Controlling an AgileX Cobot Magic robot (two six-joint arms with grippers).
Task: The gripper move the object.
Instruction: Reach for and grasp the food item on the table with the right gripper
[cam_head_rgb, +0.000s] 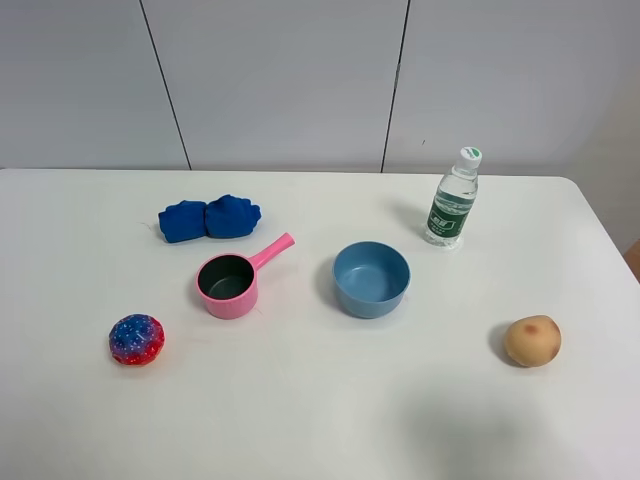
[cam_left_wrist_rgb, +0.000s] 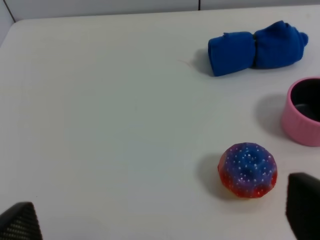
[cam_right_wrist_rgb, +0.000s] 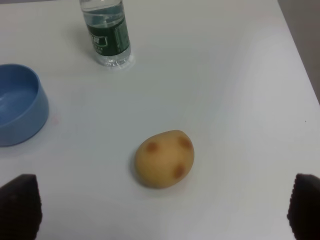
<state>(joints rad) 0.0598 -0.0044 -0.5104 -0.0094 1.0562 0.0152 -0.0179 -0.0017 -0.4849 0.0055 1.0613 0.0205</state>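
Observation:
The object, a tan-orange peach-like ball (cam_head_rgb: 533, 341) with reddish spots, lies on the white table at the right. It also shows in the right wrist view (cam_right_wrist_rgb: 164, 158). My right gripper (cam_right_wrist_rgb: 162, 207) is open and empty, its two black fingertips (cam_right_wrist_rgb: 20, 205) spread wide, with the ball ahead of the gap and apart from them. My left gripper (cam_left_wrist_rgb: 161, 215) is open and empty; the red-and-blue speckled ball (cam_left_wrist_rgb: 247, 170) lies ahead, near one fingertip (cam_left_wrist_rgb: 302, 207). Neither gripper shows in the exterior high view.
A blue bowl (cam_head_rgb: 371, 279) stands mid-table and a pink saucepan (cam_head_rgb: 230, 284) to its left. A blue cloth (cam_head_rgb: 209, 218) lies behind the pan. A water bottle (cam_head_rgb: 453, 199) stands at the back right. The speckled ball (cam_head_rgb: 136, 339) lies front left. The table's right edge (cam_head_rgb: 612, 240) is near the peach ball.

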